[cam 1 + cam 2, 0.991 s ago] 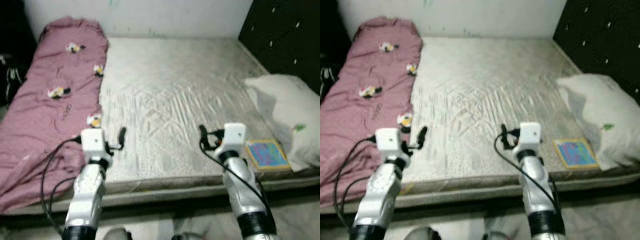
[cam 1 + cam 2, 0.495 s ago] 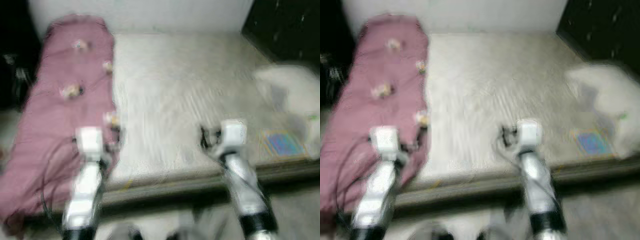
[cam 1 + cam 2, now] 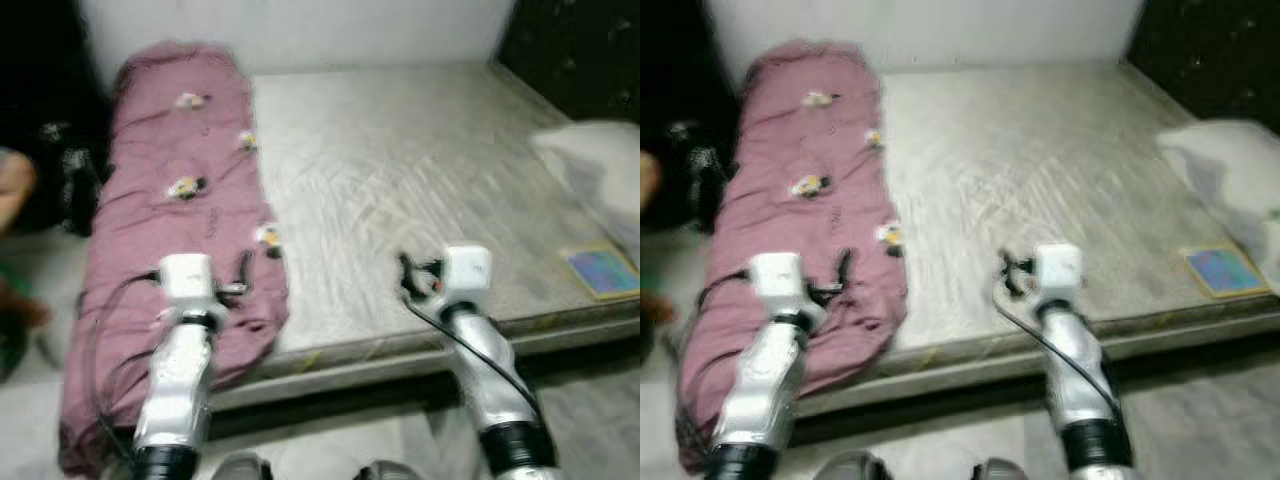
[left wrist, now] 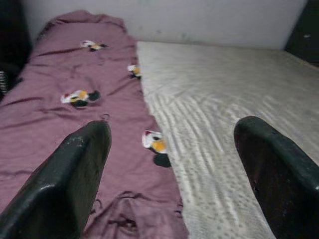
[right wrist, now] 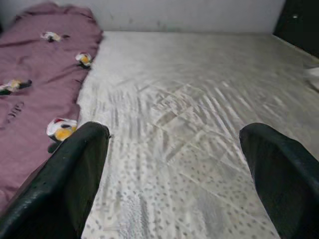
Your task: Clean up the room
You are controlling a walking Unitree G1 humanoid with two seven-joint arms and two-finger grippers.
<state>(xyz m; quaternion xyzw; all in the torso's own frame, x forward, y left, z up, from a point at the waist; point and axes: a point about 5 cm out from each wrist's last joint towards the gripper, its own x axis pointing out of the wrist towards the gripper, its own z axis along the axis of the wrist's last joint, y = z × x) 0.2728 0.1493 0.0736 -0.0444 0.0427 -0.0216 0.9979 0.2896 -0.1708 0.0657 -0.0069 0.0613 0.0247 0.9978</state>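
Counted on and around the bed

One bed [image 3: 420, 190] is seen, with one purple blanket [image 3: 180, 260] on which four small bird patches [image 4: 77, 97] are counted. One white pillow [image 3: 600, 165] and one colourful book [image 3: 603, 271] are seen, and two grippers, left [image 3: 243, 272] and right [image 3: 405, 277].

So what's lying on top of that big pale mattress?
On the pale mattress lie a maroon blanket with small bird prints, a white pillow and a colourful flat book. Anything beneath the blanket is covered.
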